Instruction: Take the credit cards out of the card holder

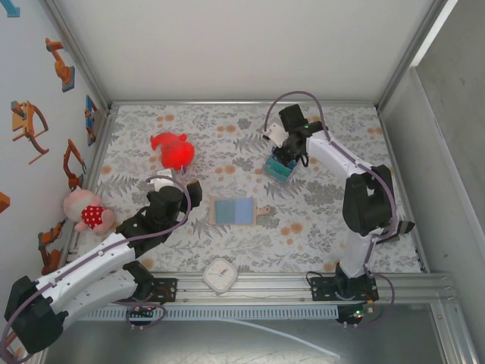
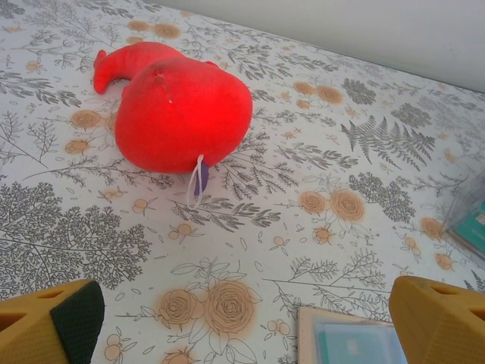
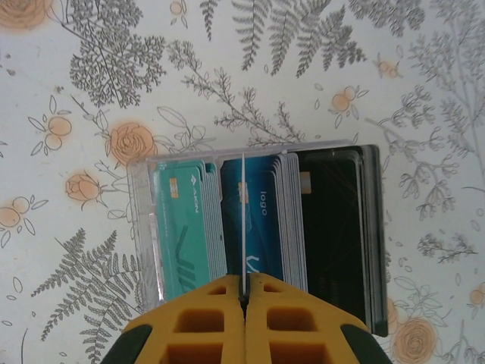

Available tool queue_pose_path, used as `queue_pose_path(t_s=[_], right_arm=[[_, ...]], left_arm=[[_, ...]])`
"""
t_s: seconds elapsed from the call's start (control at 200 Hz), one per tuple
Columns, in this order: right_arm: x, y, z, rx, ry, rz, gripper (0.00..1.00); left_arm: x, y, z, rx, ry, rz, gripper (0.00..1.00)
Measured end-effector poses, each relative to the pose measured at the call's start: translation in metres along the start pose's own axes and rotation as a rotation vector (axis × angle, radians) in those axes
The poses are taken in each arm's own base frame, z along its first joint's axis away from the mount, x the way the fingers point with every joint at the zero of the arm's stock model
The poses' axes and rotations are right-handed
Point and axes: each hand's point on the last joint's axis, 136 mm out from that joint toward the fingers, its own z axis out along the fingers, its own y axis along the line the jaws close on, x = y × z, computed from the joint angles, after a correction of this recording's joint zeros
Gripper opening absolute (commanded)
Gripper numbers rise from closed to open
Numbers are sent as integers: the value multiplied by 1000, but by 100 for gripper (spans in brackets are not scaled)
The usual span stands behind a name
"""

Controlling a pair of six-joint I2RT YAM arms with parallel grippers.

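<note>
Right fingers (image 3: 216,307) pinching one card (image 3: 242,220) edge-on over clear box (image 3: 142,227), three card stacks (image 3: 261,220); left fingers (image 2: 436,318) spread.

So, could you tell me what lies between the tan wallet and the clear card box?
Just bare floral tablecloth lies between the tan wallet and the clear card box, as seen in the top external view.
</note>
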Motion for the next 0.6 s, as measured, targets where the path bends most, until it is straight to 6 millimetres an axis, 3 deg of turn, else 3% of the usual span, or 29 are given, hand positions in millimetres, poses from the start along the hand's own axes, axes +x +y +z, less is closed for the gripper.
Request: queue_pose_path(t_s=[0.215,0.601], right_arm=[[13,-1,13,-25,49,14,0],[16,-6,12,-24,53,25,0]], left_arm=[[0,3,0,-12,0,2,97],[1,4,1,-15,0,1,97]])
